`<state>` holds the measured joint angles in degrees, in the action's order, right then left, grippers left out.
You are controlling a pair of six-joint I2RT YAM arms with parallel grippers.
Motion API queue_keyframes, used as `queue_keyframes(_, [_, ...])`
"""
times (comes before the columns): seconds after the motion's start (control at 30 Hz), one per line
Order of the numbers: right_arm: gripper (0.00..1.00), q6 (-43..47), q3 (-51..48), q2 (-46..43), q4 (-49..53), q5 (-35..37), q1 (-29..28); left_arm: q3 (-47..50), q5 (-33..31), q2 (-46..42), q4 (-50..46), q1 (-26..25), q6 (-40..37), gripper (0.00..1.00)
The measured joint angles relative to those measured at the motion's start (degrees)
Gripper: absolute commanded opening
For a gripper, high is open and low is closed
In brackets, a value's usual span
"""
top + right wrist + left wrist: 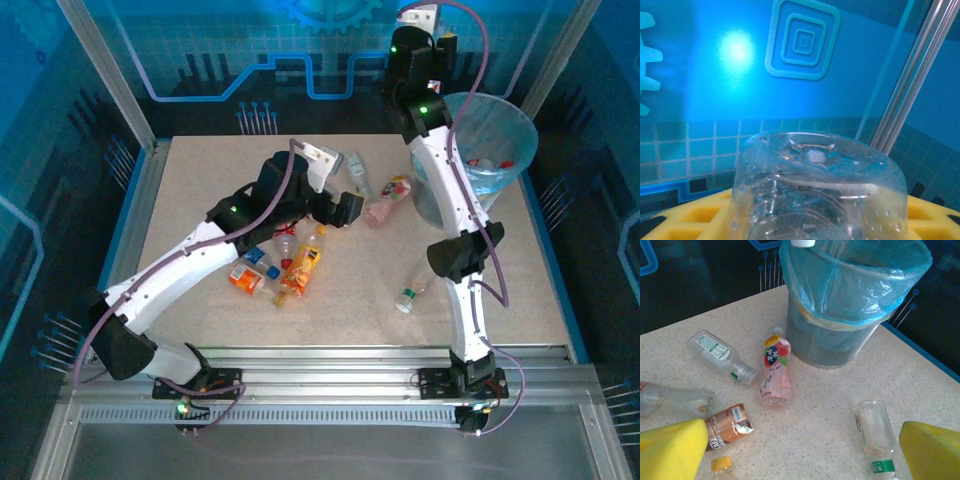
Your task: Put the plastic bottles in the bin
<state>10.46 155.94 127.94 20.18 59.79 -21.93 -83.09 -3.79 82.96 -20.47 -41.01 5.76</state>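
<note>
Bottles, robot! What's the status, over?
Left gripper open, empty. Right gripper shut on clear bottle, raised near bin. Other bottles lying on table. Nothing blocking bin.

Right fingers (pixel 930 215) clamp the clear bottle (pixel 817 195), but only its base end shows, the rest drops off the bottom edge! Left fingers (pixel 670 452) clipped at both corners. Brown-label bottle (pixel 730 424) tucks behind one finger, orange-capped bottle (pixel 721 466) beside it cut off below, green-label bottle (pixel 875 432) by the other finger cut too, its label print too small to read.

One bin (pixel 524 132), about ten bottles (pixel 388 200)
</note>
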Motion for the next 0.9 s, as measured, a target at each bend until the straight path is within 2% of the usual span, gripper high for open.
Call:
queue_keyframes(0.3, [0.57, 2.3, 0.1, 0.0, -3.1, -0.2, 2.7, -1.6, 1.7, 3.9, 0.1, 0.4, 0.3, 0.99])
queue_keyframes(0.57, [0.63, 2.9, -0.5, 0.0, -3.6, 0.7, 6.8, -5.4, 3.3, 6.3, 0.3, 0.5, 0.5, 0.99])
queue_keyframes(0.7, [0.7, 3.3, -1.3, 0.0, -3.5, 1.3, 6.9, -5.6, 3.6, 6.9, 0.3, 0.5, 1.3, 0.99])
queue_keyframes(0.8, [0.81, 3.8, -1.4, 0.0, -3.5, 1.4, 6.6, -5.6, 3.6, 7.2, 0.2, 0.5, 1.6, 0.99])
queue_keyframes(0.9, [0.84, 3.6, -1.4, 0.0, -3.3, 1.6, 6.5, -5.6, 3.6, 7.2, 0.2, 0.5, 1.8, 0.99])
